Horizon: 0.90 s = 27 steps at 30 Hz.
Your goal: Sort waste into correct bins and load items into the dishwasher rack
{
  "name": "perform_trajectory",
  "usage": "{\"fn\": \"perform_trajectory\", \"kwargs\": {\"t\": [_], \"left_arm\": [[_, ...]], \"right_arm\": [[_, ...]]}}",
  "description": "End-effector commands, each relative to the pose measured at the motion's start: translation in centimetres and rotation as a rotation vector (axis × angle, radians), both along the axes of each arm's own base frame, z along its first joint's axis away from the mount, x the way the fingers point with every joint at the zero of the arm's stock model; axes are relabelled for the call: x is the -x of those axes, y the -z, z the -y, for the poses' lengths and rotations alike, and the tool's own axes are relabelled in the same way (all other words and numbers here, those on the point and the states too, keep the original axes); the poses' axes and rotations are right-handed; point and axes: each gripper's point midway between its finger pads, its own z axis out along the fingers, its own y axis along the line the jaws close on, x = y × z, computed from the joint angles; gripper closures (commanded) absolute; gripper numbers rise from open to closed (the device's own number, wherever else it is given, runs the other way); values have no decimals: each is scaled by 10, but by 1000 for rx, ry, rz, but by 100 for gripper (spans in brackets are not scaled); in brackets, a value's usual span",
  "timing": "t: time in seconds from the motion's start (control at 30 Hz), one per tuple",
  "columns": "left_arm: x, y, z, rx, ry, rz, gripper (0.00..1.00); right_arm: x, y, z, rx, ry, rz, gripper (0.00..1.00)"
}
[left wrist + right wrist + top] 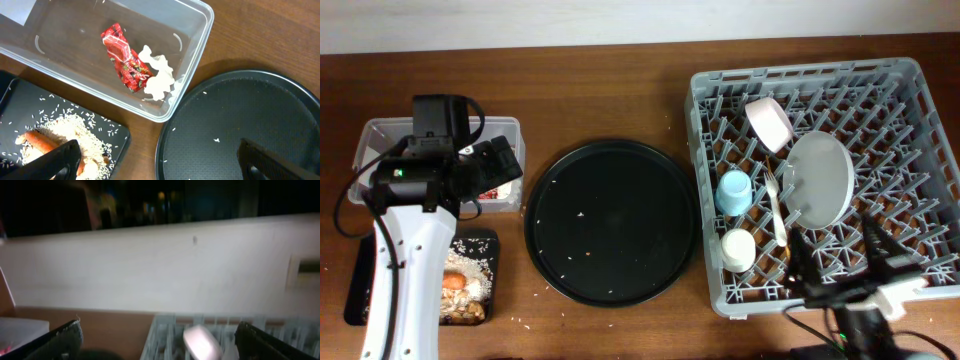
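Observation:
The grey rack [920, 110] holds the pinkish bowl [770, 122], white plate [817, 178], blue cup [733, 192], cream cup [738, 249] and white fork [776, 205]. The clear tub [200, 20] holds the red wrapper [125, 59] and white tissue [159, 75]. The shallow black tray [20, 95] holds rice [70, 127] and the carrot [40, 141]. My left gripper [160, 165] is open and empty, above the tub's near corner and the round tray's edge. My right gripper [840, 262] is open and empty over the rack's front edge; its wrist view shows the bowl [201, 342], blurred.
The large round black tray [610, 220] lies between the tub and the rack, with a few rice grains on it. Stray grains lie on the wooden table near the shallow tray. The left arm [410, 260] covers part of the tub and the shallow tray.

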Motion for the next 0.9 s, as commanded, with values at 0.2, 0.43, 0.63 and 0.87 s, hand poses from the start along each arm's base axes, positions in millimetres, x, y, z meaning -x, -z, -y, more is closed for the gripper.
{"fn": "perform_trajectory", "kwargs": {"t": [0.2,0.43,0.63,0.87], "left_arm": [[0,-7,-3,-5,-10,21,1],[0,-7,-3,-5,-10,21,1],[0,-7,-3,-5,-10,21,1],[0,-7,-3,-5,-10,21,1]], "right_arm": [[-58,138,9,-67,71,-138,2],[-61,178,15,16,115,-237,1],[-61,178,17,169,133,-217,1],[-61,178,15,169,124,-217,1]]}}
